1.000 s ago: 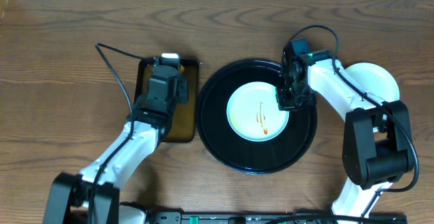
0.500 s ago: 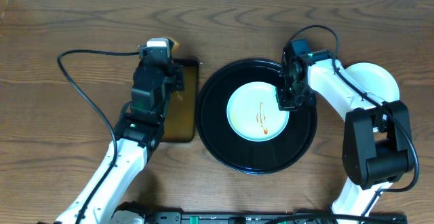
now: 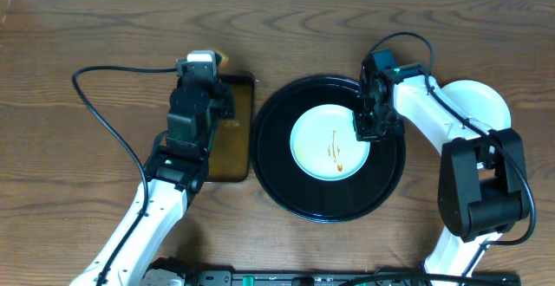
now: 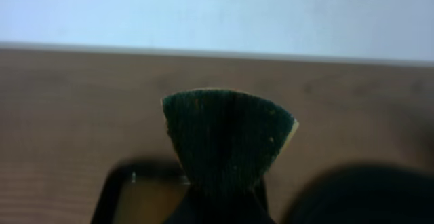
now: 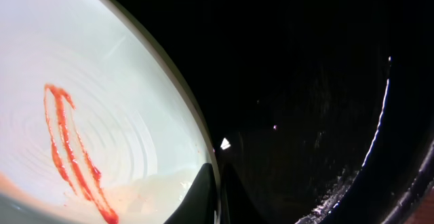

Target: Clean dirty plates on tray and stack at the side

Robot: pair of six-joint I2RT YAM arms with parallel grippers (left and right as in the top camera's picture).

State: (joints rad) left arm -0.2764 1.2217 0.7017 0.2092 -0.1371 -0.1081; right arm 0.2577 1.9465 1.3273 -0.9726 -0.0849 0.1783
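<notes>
Left wrist view: the left pincer is clamped on a green scouring sponge, which stands up fanned in the middle of the frame, above the small dark rectangular dish. The sponge is well apart from the plate. In the right wrist view, the right pincer is pinched narrow on the rim of the white plate at the bottom centre. A red sauce streak runs across the plate's lower left. The plate lies in the round black tray at the centre of the table. Another white plate sits at the right edge, apparently done. Wiping and stacking this one remain.
</notes>
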